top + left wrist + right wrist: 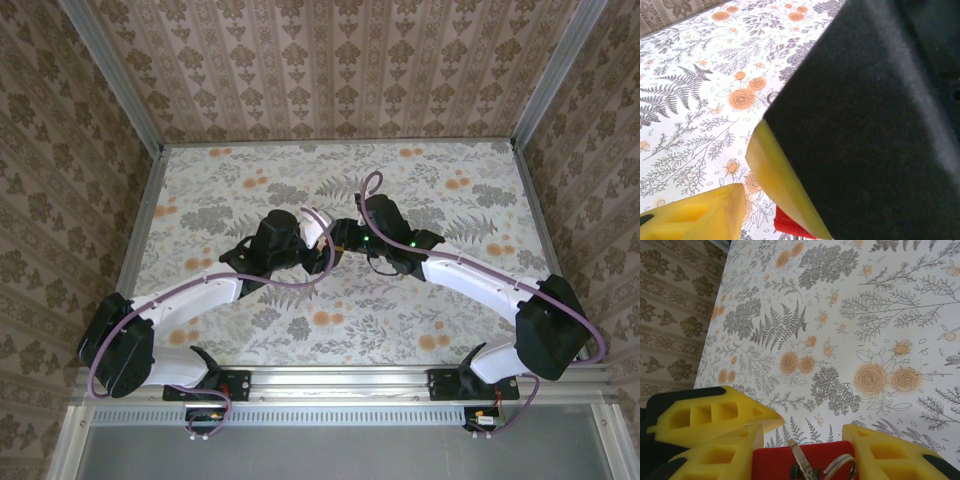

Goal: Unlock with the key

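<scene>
Pinching the red padlock (775, 465) in right gripper (802, 444) jaws (left gripper (325, 245) jaws: can't tell); key (799, 457) looks thin, stiff, slick, so grip its flat head by the ring (840, 471).

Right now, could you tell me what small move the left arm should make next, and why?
Probably close the left gripper on the key: its fingers stand apart beside it, holding nothing, while the right gripper clamps the red padlock with the key apparently seated in its keyhole.

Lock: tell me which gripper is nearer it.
Right. The right gripper holds the lock between its fingers; the left gripper hovers open close beside it.
</scene>
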